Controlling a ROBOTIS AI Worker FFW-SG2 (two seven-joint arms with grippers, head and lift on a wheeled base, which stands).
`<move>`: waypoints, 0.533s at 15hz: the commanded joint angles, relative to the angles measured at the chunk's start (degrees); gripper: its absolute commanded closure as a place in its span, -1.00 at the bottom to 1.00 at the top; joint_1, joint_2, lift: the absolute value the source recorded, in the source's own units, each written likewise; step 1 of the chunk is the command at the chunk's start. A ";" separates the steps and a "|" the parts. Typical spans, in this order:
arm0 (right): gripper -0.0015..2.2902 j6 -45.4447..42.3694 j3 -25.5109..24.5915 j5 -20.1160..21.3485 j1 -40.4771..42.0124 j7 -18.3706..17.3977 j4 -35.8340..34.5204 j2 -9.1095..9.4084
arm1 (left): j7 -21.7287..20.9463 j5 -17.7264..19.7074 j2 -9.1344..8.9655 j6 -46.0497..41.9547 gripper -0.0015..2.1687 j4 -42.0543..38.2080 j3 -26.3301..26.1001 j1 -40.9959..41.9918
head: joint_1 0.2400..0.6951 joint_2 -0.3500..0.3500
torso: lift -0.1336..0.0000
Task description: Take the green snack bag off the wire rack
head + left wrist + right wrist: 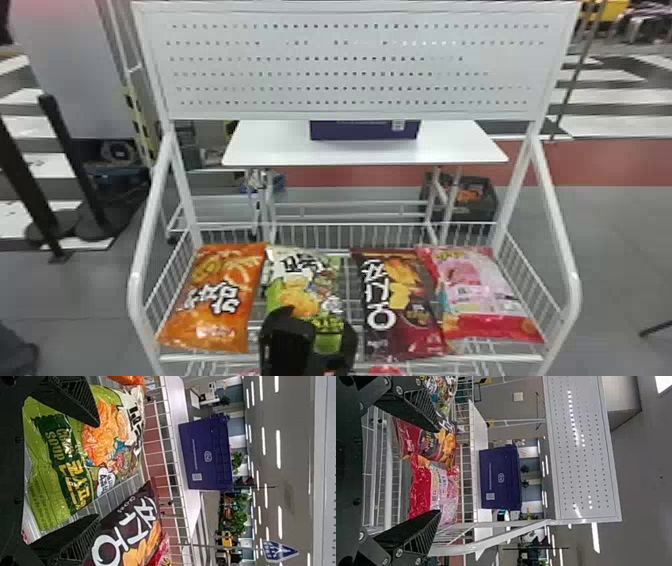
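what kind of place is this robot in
Probably a robot lab or demo hall mocked up as a shop: snack bags on a wire rack, a storage bin on a table behind, and a wide indoor floor.

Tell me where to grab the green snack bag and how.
Probably best grip the green snack bag by its two long sides, near its close end, coming from the front. It lies end-on to the robot, and bare wires between it and the orange bag and dark bag should leave room for fingers.

right pincer (439, 470): black | tapering wedge fingers (403, 534) | slatted sides (422, 537) | round silver screws (399, 552) | black housing (348, 471)
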 commanded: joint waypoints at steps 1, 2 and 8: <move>-0.85 -0.01 -0.23 -0.10 0.10 0.00 -0.15 -0.21 | 0.00 0.00 -0.07 0.75 -0.93 1.85 0.18 -1.21 | 0.14 0.00 | 1.00; -0.85 -0.01 -0.23 -0.19 0.10 0.00 -0.15 -0.21 | 0.00 0.00 -0.07 0.75 -0.92 2.64 0.35 -1.73 | 0.14 0.00 | 1.00; -0.85 -0.01 -0.23 -0.19 0.01 0.00 -0.15 -0.30 | -0.70 -0.35 0.19 2.50 -0.37 4.40 0.70 -2.17 | 0.14 0.00 | 1.00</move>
